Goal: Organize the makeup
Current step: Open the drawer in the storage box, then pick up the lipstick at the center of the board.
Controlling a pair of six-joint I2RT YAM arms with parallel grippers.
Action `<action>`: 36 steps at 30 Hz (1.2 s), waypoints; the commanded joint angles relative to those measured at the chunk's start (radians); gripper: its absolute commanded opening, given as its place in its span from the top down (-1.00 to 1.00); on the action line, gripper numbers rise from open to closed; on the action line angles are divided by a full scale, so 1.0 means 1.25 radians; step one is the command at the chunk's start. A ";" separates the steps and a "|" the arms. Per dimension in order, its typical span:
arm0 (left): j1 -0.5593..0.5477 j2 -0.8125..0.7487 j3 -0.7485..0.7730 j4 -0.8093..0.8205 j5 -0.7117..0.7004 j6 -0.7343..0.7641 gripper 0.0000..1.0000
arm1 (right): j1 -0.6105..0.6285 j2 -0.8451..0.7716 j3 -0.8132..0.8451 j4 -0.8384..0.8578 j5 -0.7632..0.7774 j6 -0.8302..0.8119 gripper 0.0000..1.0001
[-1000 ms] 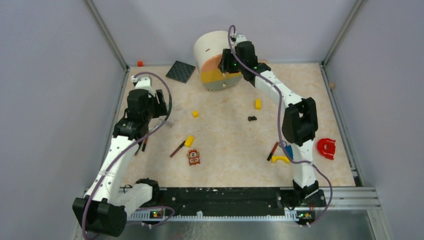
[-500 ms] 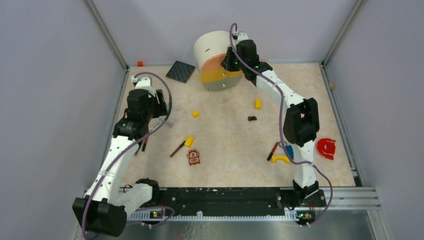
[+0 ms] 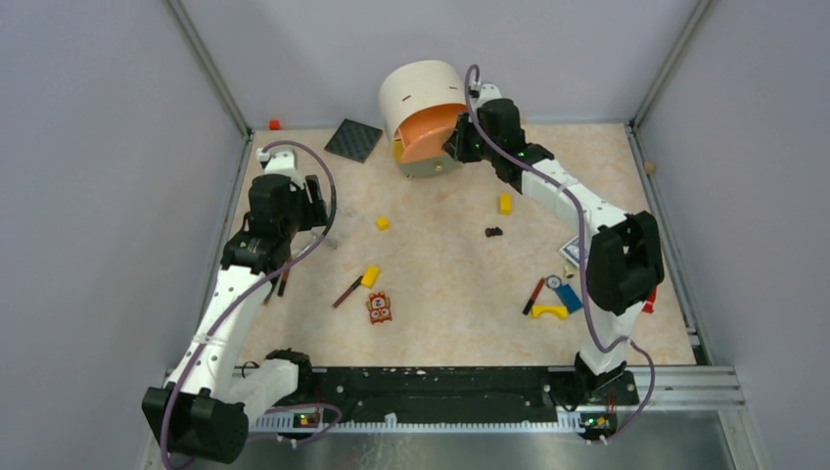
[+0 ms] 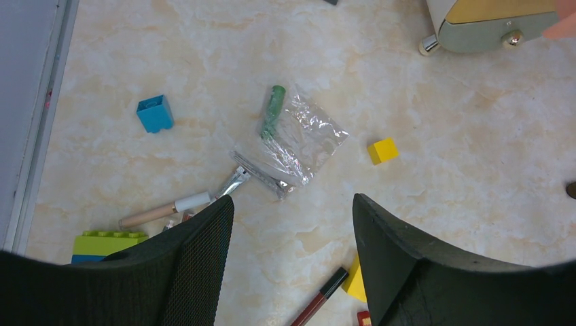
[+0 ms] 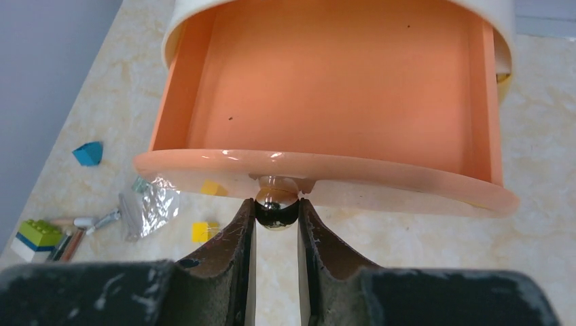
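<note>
- The bench [image 3: 440, 259], marbled beige, carries everything, loosely scattered.
- The right arm [image 3: 577, 201] reaches to the far middle of the bench, to a round cream cabinet [image 3: 416, 90].
- The left arm [image 3: 235, 284] hangs over the bench's left side.
- An orange drawer [image 5: 339, 88] stands out of the cabinet, its curved front facing the right wrist camera.
- The right jaws are clenched on the drawer's round metal knob [image 5: 276, 204], one finger on each side of it.
- The left jaws are released, spread wide above the bench with only bare surface between them.
- A black square compact [image 3: 353, 140] lies flat at the far left, near the cabinet but apart from it.
- A crumpled clear wrapper [image 4: 302, 139] lies ahead of the left jaws.
- A short green tube [image 4: 273, 110] lies at the wrapper's far edge, touching it; whether it is inside the wrapper cannot be told.
- A red pencil [image 3: 346, 292] lies mid-bench, its end against a yellow block [image 3: 371, 276].
- A second pencil [image 3: 533, 295] lies on the right side, just beside a yellow arch [image 3: 548, 312].
- A beige stick [image 4: 163, 211] with a white cap lies near the left edge.
- A blue block [image 4: 155, 113] sits left of the tube, apart from it.
</note>
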 commanded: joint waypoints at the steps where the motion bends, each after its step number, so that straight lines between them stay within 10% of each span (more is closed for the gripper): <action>1: 0.005 -0.011 0.001 0.032 0.005 0.007 -0.41 | 0.017 -0.102 -0.061 0.047 -0.001 0.015 0.98; 12: 0.005 -0.016 -0.001 0.029 -0.001 0.008 -0.41 | 0.034 -0.142 -0.146 0.048 -0.014 0.027 0.97; 23: 0.005 -0.017 -0.001 0.030 0.003 0.008 -0.42 | 0.038 -0.203 -0.200 -0.012 0.065 0.031 0.04; 36: 0.006 -0.022 0.001 0.028 0.002 0.007 -0.43 | 0.039 -0.404 -0.541 -0.370 0.369 0.386 -0.02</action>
